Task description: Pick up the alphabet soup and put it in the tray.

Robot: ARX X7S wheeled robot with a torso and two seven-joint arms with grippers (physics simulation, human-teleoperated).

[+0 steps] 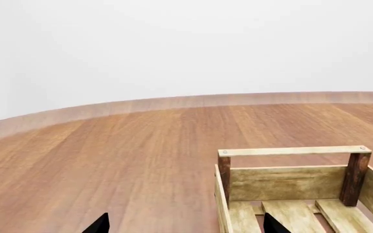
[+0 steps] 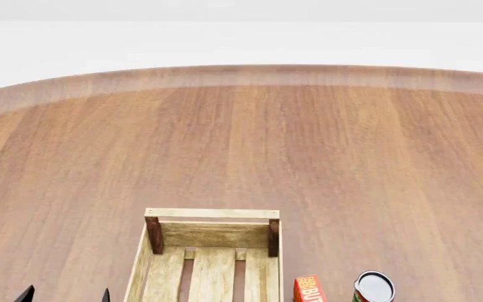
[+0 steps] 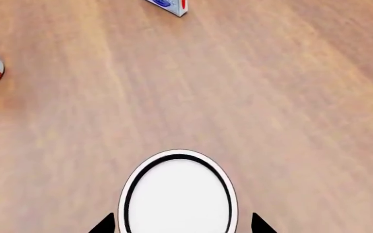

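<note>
A round wooden counter under a pale wall. The alphabet soup, showing only its whitish top, sits between the right gripper jaws, spread either side; contact unclear. The tray lies near-left, cut off. The left gripper jaws gape, holding nothing.

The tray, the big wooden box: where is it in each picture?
Left wrist view: the tray sits at the lower right, partly cut off by the edge.
Head view: the tray sits at the bottom, a bit left of the middle, cut off below.
Right wrist view: not in it.
Shared landmark: the wooden table lies under everything in all three pictures.
</note>
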